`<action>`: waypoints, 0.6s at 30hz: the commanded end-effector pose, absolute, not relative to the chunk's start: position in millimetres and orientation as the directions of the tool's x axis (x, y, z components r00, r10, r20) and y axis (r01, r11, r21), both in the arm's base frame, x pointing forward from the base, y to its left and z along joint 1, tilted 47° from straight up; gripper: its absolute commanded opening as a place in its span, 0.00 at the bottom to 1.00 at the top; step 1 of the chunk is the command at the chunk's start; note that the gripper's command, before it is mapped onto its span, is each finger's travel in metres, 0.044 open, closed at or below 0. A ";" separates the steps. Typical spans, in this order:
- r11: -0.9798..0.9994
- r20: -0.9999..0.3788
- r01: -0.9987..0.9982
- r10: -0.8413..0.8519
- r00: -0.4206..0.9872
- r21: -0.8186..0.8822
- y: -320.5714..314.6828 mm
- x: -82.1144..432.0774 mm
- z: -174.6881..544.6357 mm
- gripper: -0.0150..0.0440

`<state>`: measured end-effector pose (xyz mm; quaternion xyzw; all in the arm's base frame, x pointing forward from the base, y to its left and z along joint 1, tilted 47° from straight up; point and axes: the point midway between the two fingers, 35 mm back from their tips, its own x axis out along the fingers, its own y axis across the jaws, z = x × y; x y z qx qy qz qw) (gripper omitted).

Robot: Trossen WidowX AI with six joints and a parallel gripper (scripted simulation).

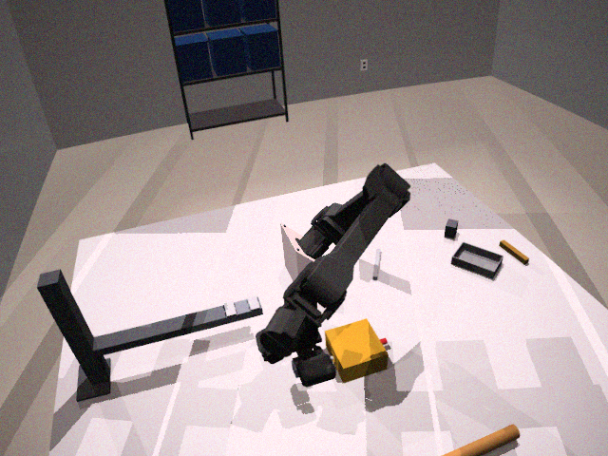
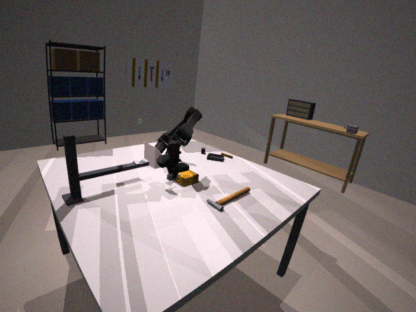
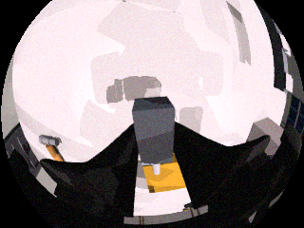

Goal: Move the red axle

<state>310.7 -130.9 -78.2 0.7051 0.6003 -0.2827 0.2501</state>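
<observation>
The yellow beam (image 1: 355,346) (image 2: 188,178) (image 3: 163,180) stands on the table. The red axle (image 1: 383,341) shows as a short red end on its right side; the rest is hidden. My gripper (image 3: 152,125) is shut on a dark grey block (image 1: 317,369) (image 3: 154,119), just left of the beam in the top view. A short pale pin (image 3: 157,168) juts from the block toward the beam; whether it touches or enters it I cannot tell. The dark bracket (image 1: 161,330) (image 2: 101,171) stands at the left, with two pale V-blocks (image 1: 229,310) on its arm's free end.
A hammer (image 1: 484,442) (image 2: 234,195) (image 3: 53,151) lies in front of the beam to the right. A pale panel (image 1: 292,253) (image 2: 153,155) stands beside the arm. A small tray (image 1: 476,271), a dark cube (image 1: 450,228), an ochre bar (image 1: 513,252) and a pale rod (image 1: 377,263) are farther back.
</observation>
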 end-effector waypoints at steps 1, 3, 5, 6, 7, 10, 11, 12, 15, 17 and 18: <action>-0.159 -0.693 0.987 0.711 0.120 0.007 -124.0 310.7 -83.4 0.25; -0.159 -0.693 0.987 0.711 0.120 0.007 -121.7 311.2 -85.6 0.25; -0.159 -0.693 0.987 0.711 0.120 0.008 -119.3 311.7 -87.9 0.25; -0.159 -0.693 0.987 0.711 0.120 0.008 -118.2 311.9 -89.0 0.25; -0.159 -0.693 0.987 0.711 0.120 0.008 -117.0 312.1 -90.1 0.25; -0.159 -0.692 0.987 0.711 0.120 0.008 -113.4 312.7 -93.4 0.25; -0.159 -0.692 0.987 0.711 0.120 0.008 -112.2 312.8 -94.5 0.25; -0.159 -0.692 0.987 0.712 0.120 0.008 -111.0 313.0 -95.6 0.25; -0.159 -0.692 0.987 0.712 0.120 0.008 -107.4 313.5 -98.9 0.25; -0.159 -0.692 0.987 0.712 0.120 0.008 -105.0 313.7 -101.0 0.25; -0.159 -0.692 0.987 0.712 0.120 0.008 -103.8 313.8 -102.1 0.25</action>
